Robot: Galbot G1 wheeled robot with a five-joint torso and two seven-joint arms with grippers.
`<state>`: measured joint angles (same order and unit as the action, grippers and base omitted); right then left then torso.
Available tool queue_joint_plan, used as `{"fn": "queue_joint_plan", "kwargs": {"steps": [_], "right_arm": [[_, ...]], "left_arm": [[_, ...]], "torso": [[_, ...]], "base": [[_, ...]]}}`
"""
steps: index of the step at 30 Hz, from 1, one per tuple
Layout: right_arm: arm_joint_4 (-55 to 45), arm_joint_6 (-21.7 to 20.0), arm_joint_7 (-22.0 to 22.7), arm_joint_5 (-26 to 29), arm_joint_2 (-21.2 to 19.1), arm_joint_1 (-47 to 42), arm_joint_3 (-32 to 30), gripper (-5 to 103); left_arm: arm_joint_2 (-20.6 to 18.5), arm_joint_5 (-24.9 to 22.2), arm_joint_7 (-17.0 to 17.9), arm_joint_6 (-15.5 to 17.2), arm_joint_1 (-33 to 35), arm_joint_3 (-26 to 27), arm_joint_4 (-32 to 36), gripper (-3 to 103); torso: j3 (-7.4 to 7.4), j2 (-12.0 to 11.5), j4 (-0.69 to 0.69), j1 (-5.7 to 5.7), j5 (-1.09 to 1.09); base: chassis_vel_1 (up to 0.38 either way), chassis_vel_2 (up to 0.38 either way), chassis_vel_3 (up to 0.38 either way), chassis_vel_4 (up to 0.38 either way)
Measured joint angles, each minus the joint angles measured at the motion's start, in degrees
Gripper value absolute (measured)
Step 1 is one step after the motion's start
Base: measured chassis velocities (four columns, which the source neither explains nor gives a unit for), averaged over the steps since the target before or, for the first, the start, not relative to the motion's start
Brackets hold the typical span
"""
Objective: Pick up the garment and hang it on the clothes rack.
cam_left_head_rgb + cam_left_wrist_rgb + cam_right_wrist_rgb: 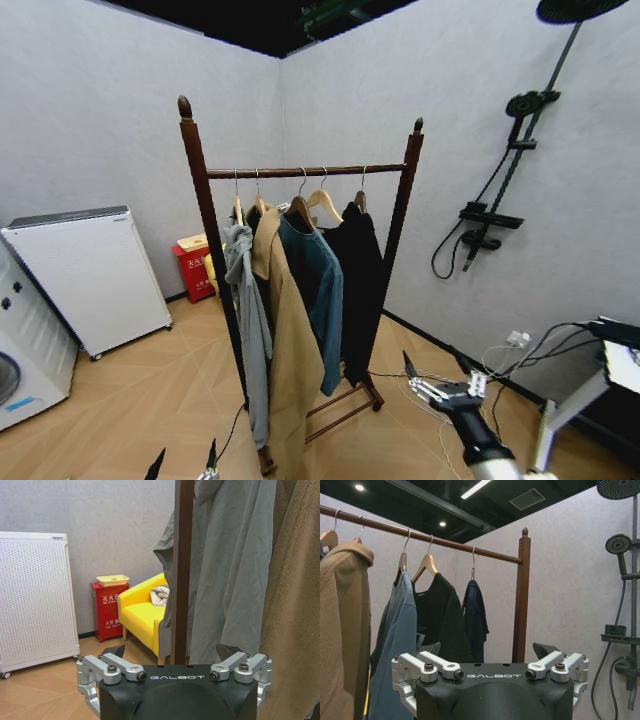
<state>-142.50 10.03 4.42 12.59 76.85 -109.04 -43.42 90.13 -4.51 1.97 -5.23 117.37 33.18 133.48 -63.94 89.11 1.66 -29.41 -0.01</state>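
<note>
A tall dark red-brown wooden clothes rack (300,170) is seen in a room corner. The black long-sleeved garment (358,290) on a light wooden hanger is hung from its rod (beside a blue jacket (318,290)). The right end effector (432,385) and left end effector (172,662) are held low, fingers spread apart, empty.

Even indoor light from ceiling spots (359,487) & strip lamp (479,487); head view bends at edges.
</note>
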Motion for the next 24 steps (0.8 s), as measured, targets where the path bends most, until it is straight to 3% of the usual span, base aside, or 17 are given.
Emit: {"fn": "queue_joint_plan", "kwargs": {"steps": [24], "right_arm": [[-0.9, -0.4, 0.5, -1.2, 0.9, -0.4, 0.4, 100]], "left_arm": [[0.0, 0.0, 0.0, 0.0, 0.0, 0.0, 0.0, 100]], "torso": [[0.0, 0.0, 0.0, -0.01, 0.01]], "base": [[0.0, 0.0, 0.0, 0.0]]}}
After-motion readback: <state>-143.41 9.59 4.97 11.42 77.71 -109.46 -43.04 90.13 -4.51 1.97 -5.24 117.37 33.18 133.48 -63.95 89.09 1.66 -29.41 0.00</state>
